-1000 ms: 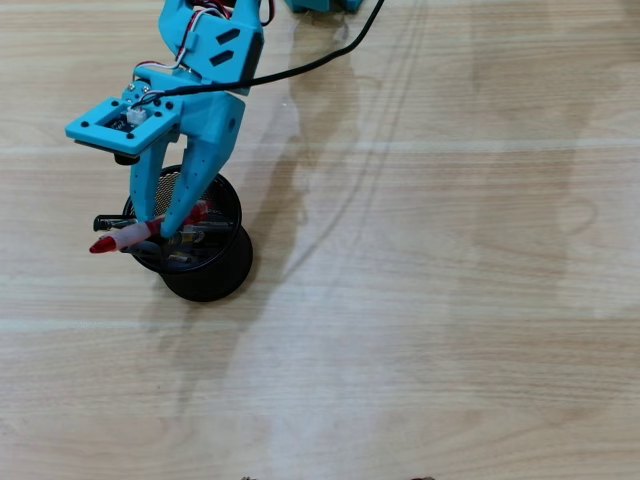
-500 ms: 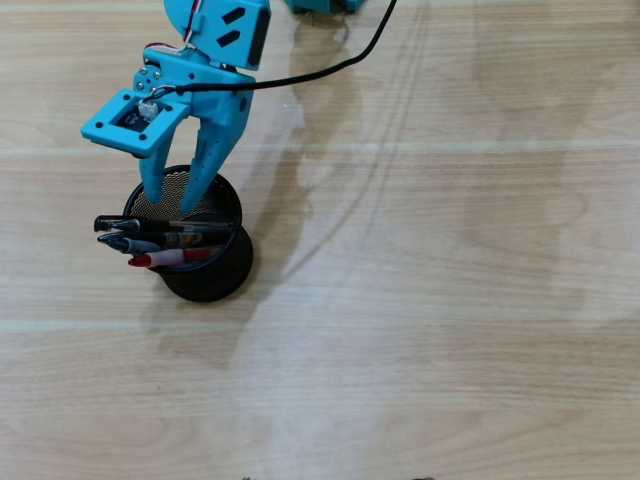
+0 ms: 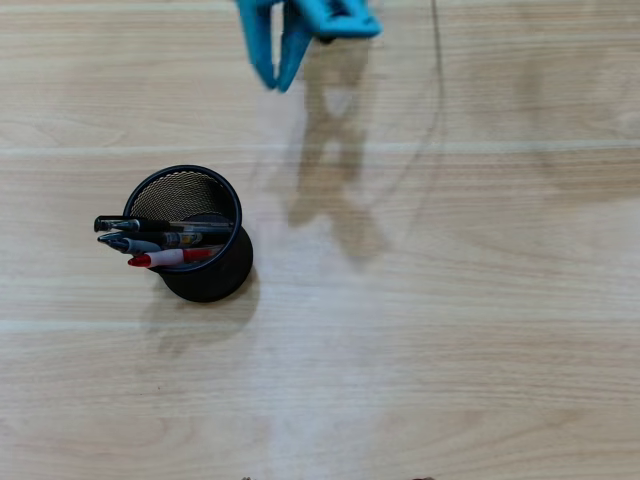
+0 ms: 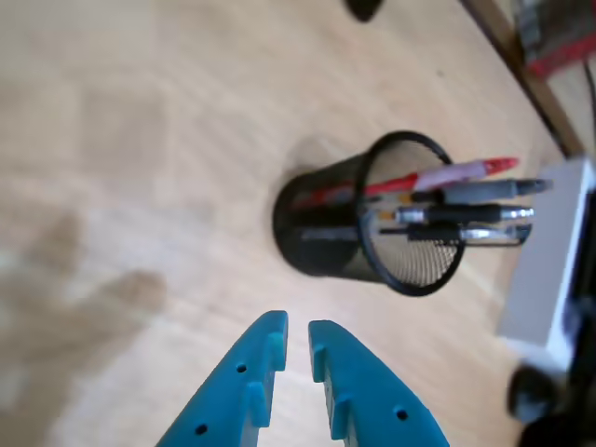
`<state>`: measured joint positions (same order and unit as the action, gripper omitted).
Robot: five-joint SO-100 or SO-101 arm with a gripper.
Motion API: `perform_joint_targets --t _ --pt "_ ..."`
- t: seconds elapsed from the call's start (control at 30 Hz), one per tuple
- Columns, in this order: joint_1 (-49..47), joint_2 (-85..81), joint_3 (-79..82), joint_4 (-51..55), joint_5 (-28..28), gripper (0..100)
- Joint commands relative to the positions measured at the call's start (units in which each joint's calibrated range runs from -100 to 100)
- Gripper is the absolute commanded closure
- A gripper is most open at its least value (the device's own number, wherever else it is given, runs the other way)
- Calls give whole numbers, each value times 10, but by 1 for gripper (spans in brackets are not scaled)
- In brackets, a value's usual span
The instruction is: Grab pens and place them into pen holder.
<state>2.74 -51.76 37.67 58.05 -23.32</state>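
Observation:
The black mesh pen holder [image 3: 215,285] stands at the left of the overhead view, with several pens leaning inside it. Their ends stick out over its left rim: a black-capped clear pen [image 3: 110,223], a grey-black one [image 3: 120,241] and a red one [image 3: 150,260]. In the wrist view the pen holder [image 4: 317,242] is ahead of me, with the red pen [image 4: 466,170] uppermost. My blue gripper [image 3: 277,84] is blurred at the top edge, well clear of the cup. The gripper [image 4: 298,326] holds nothing, and its jaws are nearly together with only a thin slit between them.
A cable's shadow [image 3: 437,40] runs down from the top edge of the wooden table. In the wrist view a white box [image 4: 549,270] stands just right of the cup, and the table's edge [image 4: 521,74] runs behind it.
The red pen left my gripper and now rests in the cup with the others. The arm pulled away toward the top of the overhead view, and the jaws narrowed.

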Motion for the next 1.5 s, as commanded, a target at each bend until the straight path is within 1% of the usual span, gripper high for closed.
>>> perform_joint_targets --t 0.0,0.1,0.23,0.33,0.43,0.57,0.7,0.8,1.47 --pt "-22 -205 83 71 88 95" --pt "-24 -329 133 141 111 94" --pt "-25 -456 200 220 138 95" --pt "-33 -482 259 279 146 95" --pt "-64 -476 307 261 145 95" --pt "-81 -478 392 248 143 95" --pt "-83 -478 498 195 143 98" --pt "-90 -477 552 162 147 98" --pt "-98 -477 554 156 144 98"
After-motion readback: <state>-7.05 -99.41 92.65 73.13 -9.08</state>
